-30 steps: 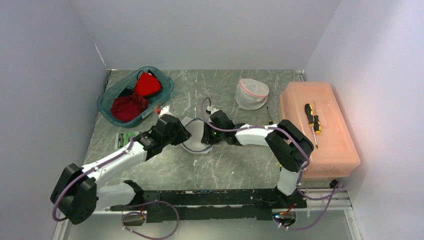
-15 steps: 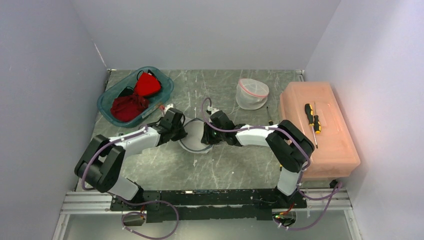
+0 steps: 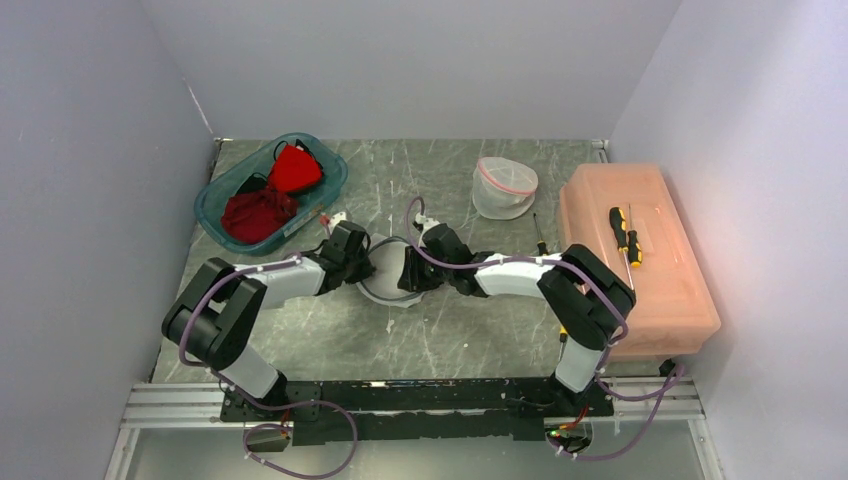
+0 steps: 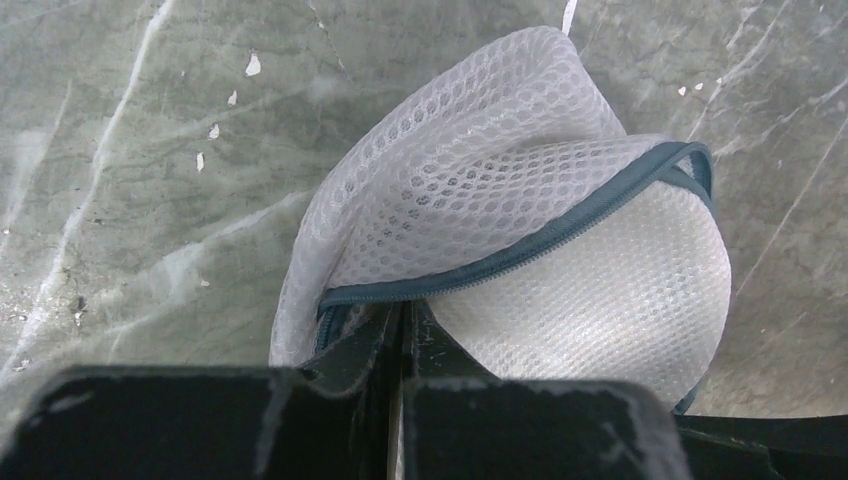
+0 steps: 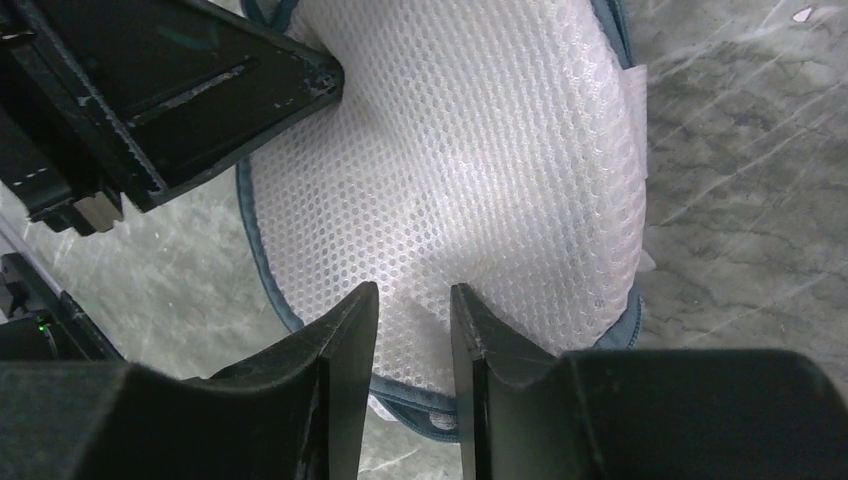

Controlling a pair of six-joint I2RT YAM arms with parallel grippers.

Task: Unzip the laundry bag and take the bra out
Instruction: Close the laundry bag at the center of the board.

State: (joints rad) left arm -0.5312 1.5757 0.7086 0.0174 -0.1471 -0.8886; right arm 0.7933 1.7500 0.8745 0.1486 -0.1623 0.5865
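Plainly, the job looks to be under way: a stretch of the zip in view has been opened, but no bra is out on the table (image 3: 470,330).

On the left, the left gripper (image 4: 402,315) has its fingers pressed together with no gap, right at the edge of the bag (image 4: 580,300) where the zip (image 4: 560,225) meets the mesh. I judge it has that edge pinched. Whether it holds the pull itself I cannot tell, as the fingers hide it.

In the middle, the bag sits on the table between the two grippers, touching both. It is a domed pouch of white honeycomb mesh with a dark teal zip band round its rim. One mesh panel stands up in a loose fold above the zip, and the other bulges round and full below it. The zip line, where its teeth show, lies open. Nothing inside shows through the mesh.

On the right, the right gripper (image 5: 412,295) comes down on the far side of the dome, its fingers narrowly apart with a small pucker of mesh at the gap. Whether that pucker is gripped I cannot tell.

What remains is to draw the zip further round if needed, spread the mouth, and lift the bra out.
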